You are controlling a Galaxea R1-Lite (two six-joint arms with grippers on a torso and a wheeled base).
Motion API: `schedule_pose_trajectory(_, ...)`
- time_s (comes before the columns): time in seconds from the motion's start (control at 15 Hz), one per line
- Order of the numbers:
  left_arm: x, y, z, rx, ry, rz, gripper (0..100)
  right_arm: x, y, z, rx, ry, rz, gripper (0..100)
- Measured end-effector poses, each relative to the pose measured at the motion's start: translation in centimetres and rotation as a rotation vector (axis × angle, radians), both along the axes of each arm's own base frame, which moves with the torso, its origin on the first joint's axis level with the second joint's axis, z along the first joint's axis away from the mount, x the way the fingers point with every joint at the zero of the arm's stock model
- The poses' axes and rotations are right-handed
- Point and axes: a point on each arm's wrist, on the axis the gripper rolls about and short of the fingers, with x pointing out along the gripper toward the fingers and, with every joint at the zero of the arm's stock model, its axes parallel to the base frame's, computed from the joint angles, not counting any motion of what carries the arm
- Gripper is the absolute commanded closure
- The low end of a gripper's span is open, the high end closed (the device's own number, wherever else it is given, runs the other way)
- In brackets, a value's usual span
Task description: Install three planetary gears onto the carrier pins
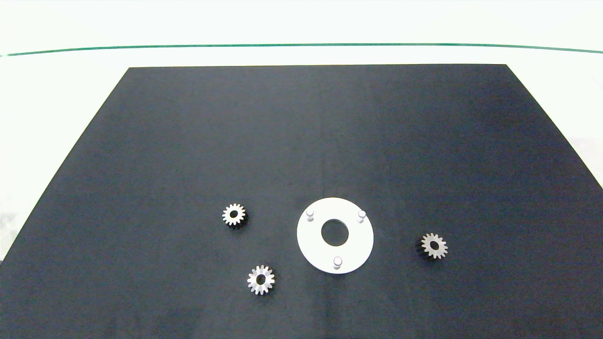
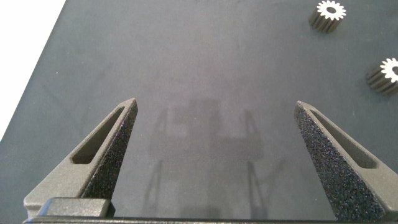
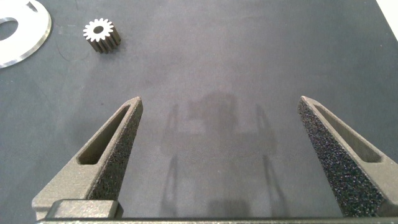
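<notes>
Nearest, low centre-left of the head view: one gear (image 1: 260,279). Beyond, white disc (image 1: 318,247) with three bare carrier pins (image 1: 337,262); gears at left (image 1: 234,215) and right (image 1: 434,246), spread for easy picking. Left gripper (image 2: 214,134) and right gripper (image 3: 219,130): wide, empty, above mat (image 1: 301,141).
</notes>
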Motion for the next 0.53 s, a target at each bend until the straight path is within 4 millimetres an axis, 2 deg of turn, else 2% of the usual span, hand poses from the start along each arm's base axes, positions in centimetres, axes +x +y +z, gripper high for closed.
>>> schedule_pose_trajectory(0.13, -0.2, -0.1, 0.8, 0.025, -0.02, -0.023, 0, -0.1, 0.0, 0.2, -0.004, 0.002, 0.0, 0)
schedule_pose_trajectory(0.27, -0.8, -0.1, 3.0, 0.032, -0.051, -0.06, 0, -0.4, 0.0, 2.0, -0.013, -0.031, 0.007, 0)
schedule_pose_trajectory(0.4, -1.5, -0.1, 6.5, 0.035, -0.057, -0.079, 0, -0.7, 0.0, 5.1, -0.019, -0.039, 0.017, 0)
schedule_pose_trajectory(0.53, -2.5, -0.1, 8.5, 0.055, 0.064, -0.095, 0, -1.0, -0.1, 8.5, -0.021, -0.006, 0.038, 0)
